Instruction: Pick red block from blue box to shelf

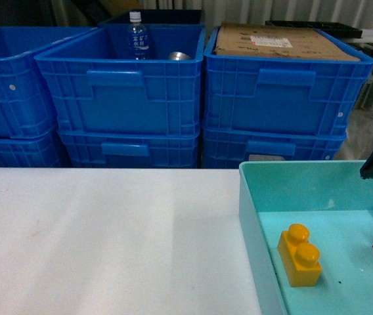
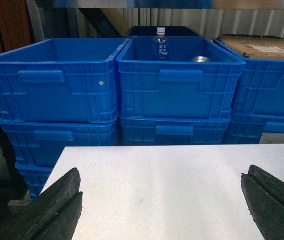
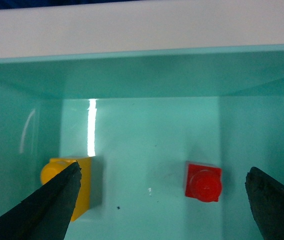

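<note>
Red block point(image 3: 203, 181) on floor of turquoise box point(image 3: 132, 75), well apart from yellow brick point(image 3: 84, 187). Right tool point(image 3: 162, 200) released above, left tool point(image 2: 162, 205) released over desk point(image 2: 172, 180). Block probably light, stiff, smooth; pinch flat sides.

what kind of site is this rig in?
Likely a warehouse or storeroom corner: stacked blue crates behind a white table, one topped with cardboard, and a corrugated metal wall at the back.

A red block point(image 3: 203, 181) and a yellow-orange brick point(image 1: 299, 255) sit in the pale turquoise box point(image 1: 250, 216) — white table point(image 1: 108, 236), dark blue ribbed crates point(image 1: 127, 98) behind.
</note>
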